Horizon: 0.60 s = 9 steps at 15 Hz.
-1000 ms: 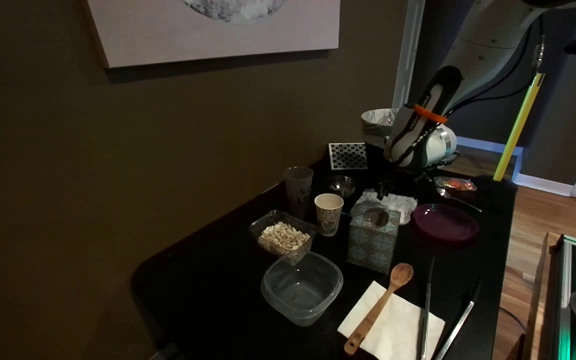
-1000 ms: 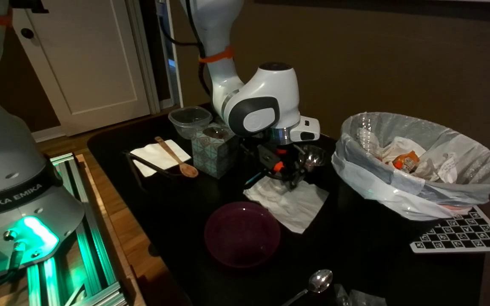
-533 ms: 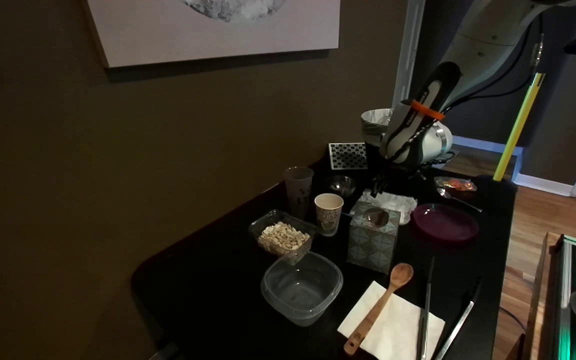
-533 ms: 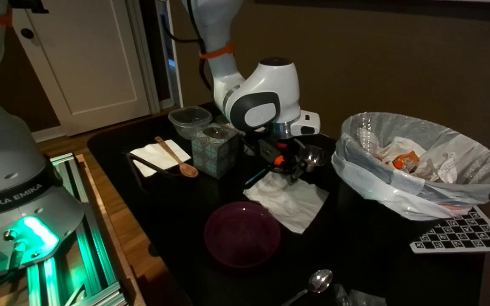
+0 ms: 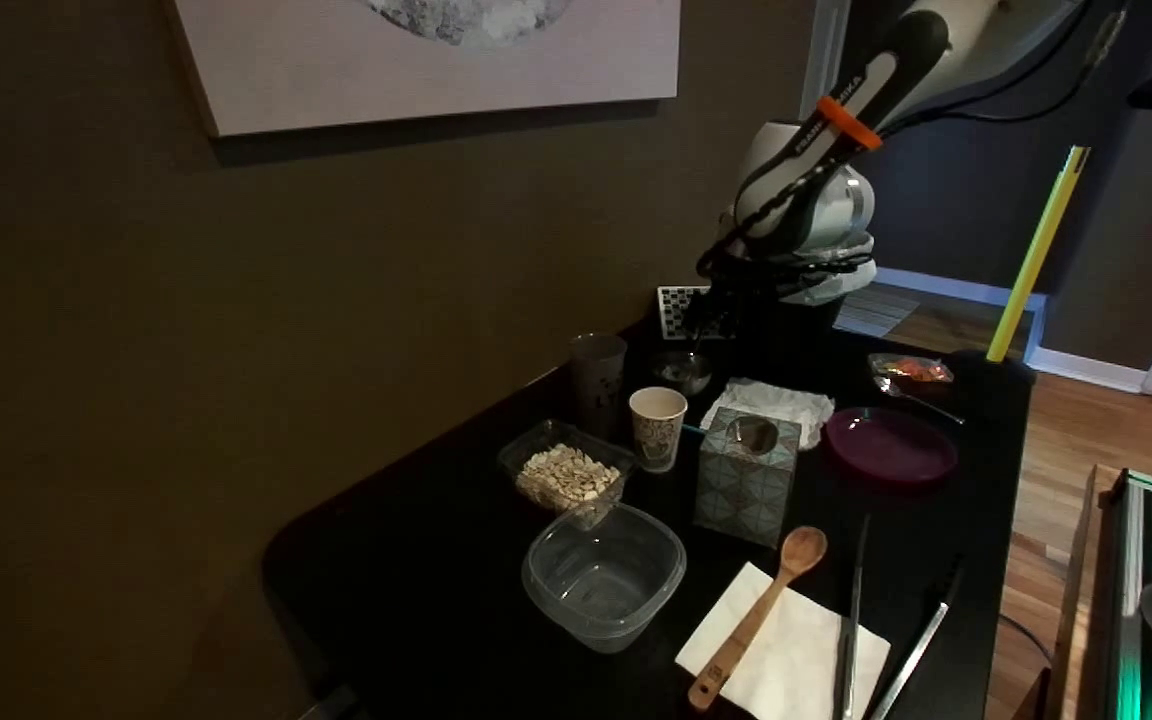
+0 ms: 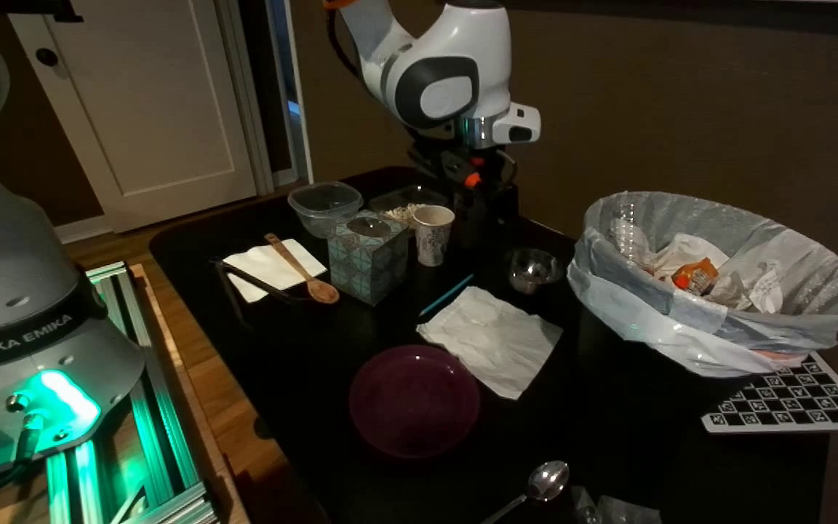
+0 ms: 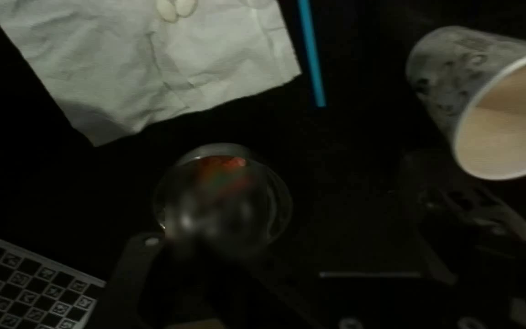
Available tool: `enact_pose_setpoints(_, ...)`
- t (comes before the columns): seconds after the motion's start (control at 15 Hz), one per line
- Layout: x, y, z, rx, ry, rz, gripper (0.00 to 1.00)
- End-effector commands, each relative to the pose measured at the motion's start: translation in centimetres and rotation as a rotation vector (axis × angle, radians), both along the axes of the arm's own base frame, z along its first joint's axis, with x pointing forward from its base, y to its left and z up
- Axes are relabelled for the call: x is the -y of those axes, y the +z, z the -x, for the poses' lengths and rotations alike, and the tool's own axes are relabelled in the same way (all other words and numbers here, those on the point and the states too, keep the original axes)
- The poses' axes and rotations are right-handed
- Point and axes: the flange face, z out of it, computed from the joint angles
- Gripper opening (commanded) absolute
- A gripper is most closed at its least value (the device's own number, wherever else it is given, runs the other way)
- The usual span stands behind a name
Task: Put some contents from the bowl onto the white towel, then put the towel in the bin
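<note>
On the black table (image 6: 623,429), mid-scene in an exterior view, white towel (image 6: 495,346) lies spread: thin, creased, four-cornered, pale oval bits (image 7: 176,8) on it. Far left of it, clear plastic container (image 6: 404,196) holds beige flakes (image 6: 403,213); right, bin (image 6: 652,320) is round, plastic-lined, crinkled. Gripper (image 5: 704,318) hangs above table; wide, narrow or holding: too dark to say.
</note>
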Motion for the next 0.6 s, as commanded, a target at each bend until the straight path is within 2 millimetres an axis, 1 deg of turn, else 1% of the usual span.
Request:
enact_pose_setpoints(0.0, -3.7, 4.3, -0.2, -0.050, 0.035, -0.091, 1.00)
enact_pose_setpoints(0.13, -5.9, 5.3, -0.3, -0.094, 0.025, -0.113, 1.00)
enact_pose_setpoints(0.27, -8.2, 5.6, -0.1, -0.136, 0.007, -0.101, 0.99)
enact_pose_setpoints(0.53, -13.0, 4.5, 0.3, -0.164, -0.058, -0.062, 1.00)
